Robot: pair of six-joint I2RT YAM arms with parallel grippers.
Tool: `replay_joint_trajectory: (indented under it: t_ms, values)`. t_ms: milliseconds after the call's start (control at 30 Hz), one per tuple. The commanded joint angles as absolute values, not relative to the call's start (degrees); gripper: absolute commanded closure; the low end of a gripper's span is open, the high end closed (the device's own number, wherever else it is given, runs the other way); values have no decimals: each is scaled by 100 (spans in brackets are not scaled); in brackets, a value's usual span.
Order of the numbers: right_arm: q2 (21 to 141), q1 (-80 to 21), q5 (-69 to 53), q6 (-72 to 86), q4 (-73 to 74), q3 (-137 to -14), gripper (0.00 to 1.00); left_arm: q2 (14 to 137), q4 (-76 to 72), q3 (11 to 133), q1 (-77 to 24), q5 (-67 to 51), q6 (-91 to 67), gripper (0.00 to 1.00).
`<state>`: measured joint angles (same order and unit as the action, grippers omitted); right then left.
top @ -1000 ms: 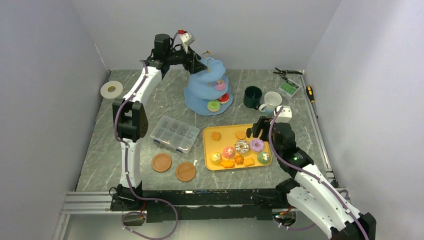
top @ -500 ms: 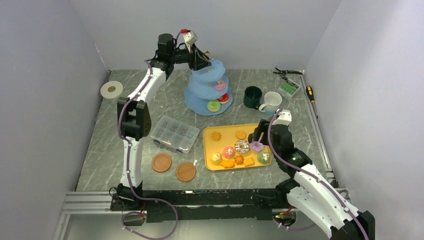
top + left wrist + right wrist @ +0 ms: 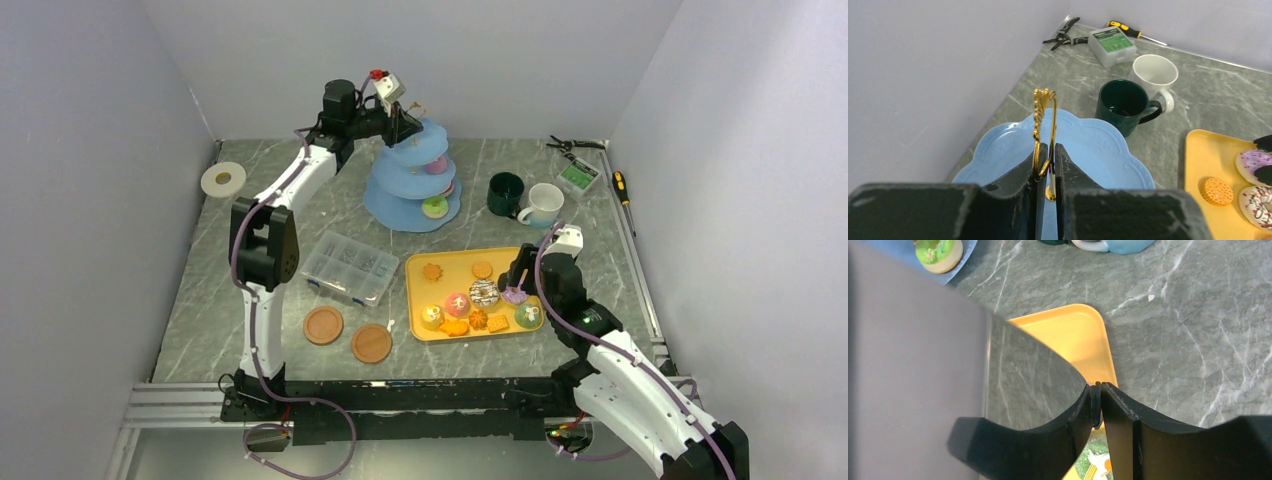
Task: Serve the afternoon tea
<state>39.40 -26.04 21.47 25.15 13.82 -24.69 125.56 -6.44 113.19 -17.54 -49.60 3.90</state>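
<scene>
The left gripper (image 3: 1047,152) pinches the gold loop (image 3: 1038,112) of the stand (image 3: 1093,147) beyond the yellow tray (image 3: 452,262), and the right gripper (image 3: 1096,402) hovers part open near a purple doughnut (image 3: 514,295) on it.

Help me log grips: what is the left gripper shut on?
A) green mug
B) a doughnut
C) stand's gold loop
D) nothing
C: the left wrist view shows the left gripper closed on the gold loop that rises from the stand.

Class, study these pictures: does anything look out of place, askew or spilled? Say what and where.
Nothing is spilled. Workshop items look out of place at a tea serving: pliers, a screwdriver and a green-labelled box lie in the far right corner.
</scene>
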Motion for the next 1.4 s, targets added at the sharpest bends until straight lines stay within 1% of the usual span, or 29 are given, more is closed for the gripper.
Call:
replay_joint_trajectory:
  t_ms: [0,200,300,433,600,633,700,733,800,900,967,1067,1200,1367]
  values:
    - [3916,-2621,2288,2616,1346,-2592,32,11743,-1159,11005,-1860,-4268,858,84]
    - [3972,-2637,2329,2591,1445,-2679,34,11417,-1019,10765,-2030,-3671,1213,87]
    - [3969,-2687,2358,2586,1533,-2751,34,11201,-1123,10436,-2109,-3412,1407,86]
    - [3936,-2764,2458,2550,1731,-2961,34,10936,-1271,9989,-2224,-3020,1543,83]
    - [3935,-2876,2650,2580,1925,-3097,34,10743,-1203,9655,-2278,-2432,1234,81]
    - [3937,-2896,2692,2589,1948,-3110,34,10681,-1212,9587,-2282,-2363,1178,79]
    - [3913,-2933,2758,2601,1975,-3111,34,10630,-1124,9539,-2277,-2332,1077,74]
    - [3906,-2940,2775,2608,1973,-3104,34,10608,-1067,9549,-2276,-2340,1005,69]
    - [3930,-2946,2827,2634,1991,-3086,34,10571,-938,9590,-2279,-2425,905,51]
    - [3978,-2963,2897,2684,1998,-3048,33,10486,-656,9698,-2279,-2551,838,31]
    - [3993,-2983,2900,2725,1958,-2993,33,10423,-460,9785,-2279,-2553,833,22]
    - [4016,-3035,2909,2793,1843,-2866,33,10283,-185,9866,-2270,-2515,866,15]
    - [4017,-3151,2892,2884,1584,-2633,32,10054,274,9942,-2238,-2488,859,8]
    - [4122,-3304,3028,2961,1523,-2596,32,9751,600,10007,-2168,-2434,745,7]
